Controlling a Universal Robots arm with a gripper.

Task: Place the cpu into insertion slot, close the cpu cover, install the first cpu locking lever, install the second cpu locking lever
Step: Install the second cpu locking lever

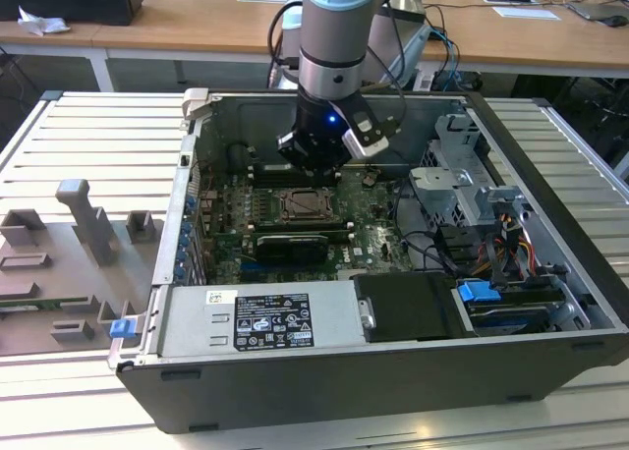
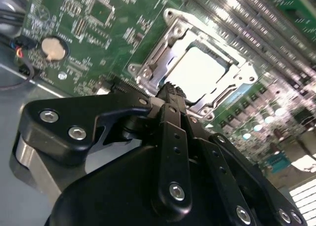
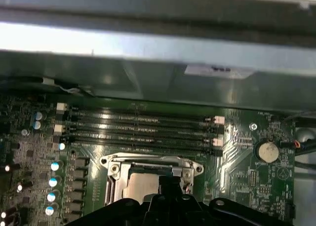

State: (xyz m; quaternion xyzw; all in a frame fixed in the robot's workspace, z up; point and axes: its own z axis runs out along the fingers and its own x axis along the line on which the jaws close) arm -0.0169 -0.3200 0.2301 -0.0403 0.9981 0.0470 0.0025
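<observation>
Black jointed gripper (image 2: 170, 90) links lie nearest the lens in the second wrist view. The ribbed tips appear pressed together, with nothing pinched between them.

**Position.** In the exterior view, the gripper (image 1: 313, 165) hangs inside the open grey steel computer case (image 1: 550, 273). It sits just beyond the 12 o'clock edge of the square black-framed insertion slot (image 1: 300, 206) on the green motherboard (image 1: 378, 236).

**Task parts.**
- The small flat square cpu (image 2: 197, 70) with its silvery metal top already lies in the slot.
- The thin silvery hinged cpu cover (image 2: 163, 43), a frame with a large square window, appears to lie down around the cpu.
- Whether either locking lever is latched cannot be told.
- In the first wrist view, the gripper (image 3: 170, 182) tips stand just over the cover (image 3: 153, 162) rail, close to the cpu (image 3: 140, 186).

**Handling, as judged.**
- The cpu is light and stiff, and its smooth lid is likely slippery. Its underside contacts and the socket pins are fragile. Hold belongs on two opposite edges.
- The cover is thin, springy sheet metal. Pressure belongs on its frame rail, never through the window.

**Nearby parts.** Long narrow black memory slots (image 3: 138, 127) run beside the socket. A round silver coin cell (image 3: 267, 151) sits well apart from it.
</observation>
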